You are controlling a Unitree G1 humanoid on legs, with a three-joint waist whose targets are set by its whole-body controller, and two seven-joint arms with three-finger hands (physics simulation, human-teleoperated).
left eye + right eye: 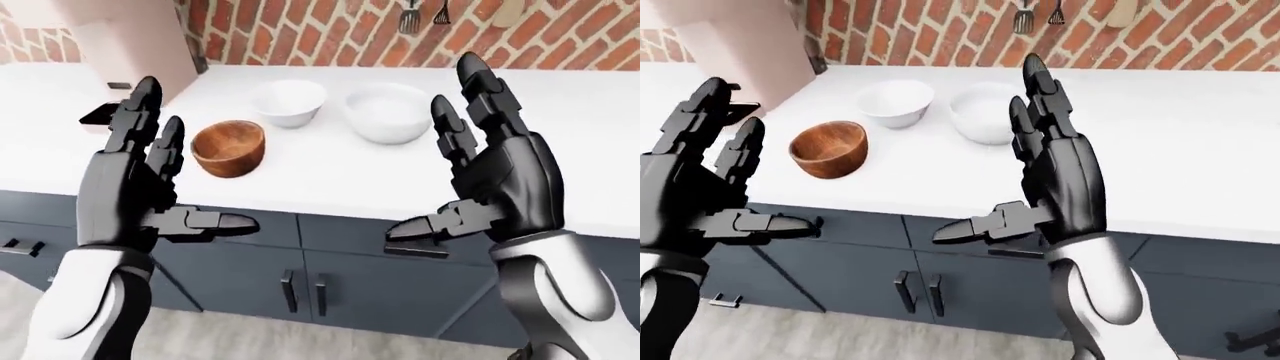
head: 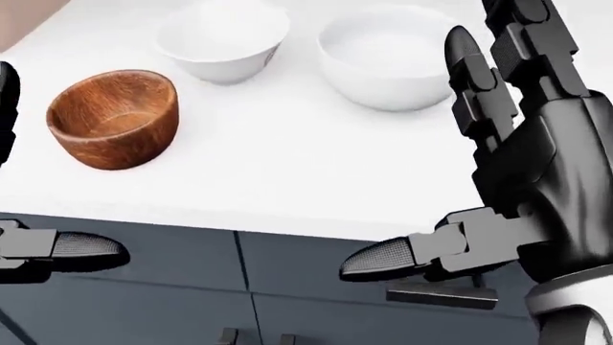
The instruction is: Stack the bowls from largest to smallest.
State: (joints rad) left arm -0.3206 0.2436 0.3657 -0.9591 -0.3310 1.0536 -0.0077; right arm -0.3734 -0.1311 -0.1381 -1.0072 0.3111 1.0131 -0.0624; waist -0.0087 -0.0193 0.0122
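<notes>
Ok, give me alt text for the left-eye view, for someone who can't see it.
Two black robot hands, left hand and right hand, are raised open and empty over a white counter holding three separate bowls: a wooden bowl, a smaller white bowl and a larger white bowl. Behind is a brick wall; below, dark cabinets.

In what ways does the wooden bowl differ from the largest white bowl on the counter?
The wooden bowl is brown with visible grain; the largest white bowl is plain white. The wooden bowl looks smaller and narrower, the white one wider. In the head view the wooden bowl sits at the left, nearer the counter edge; the white one sits further right and higher up. Both stand upright, look empty, and are untouched by either hand.
</notes>
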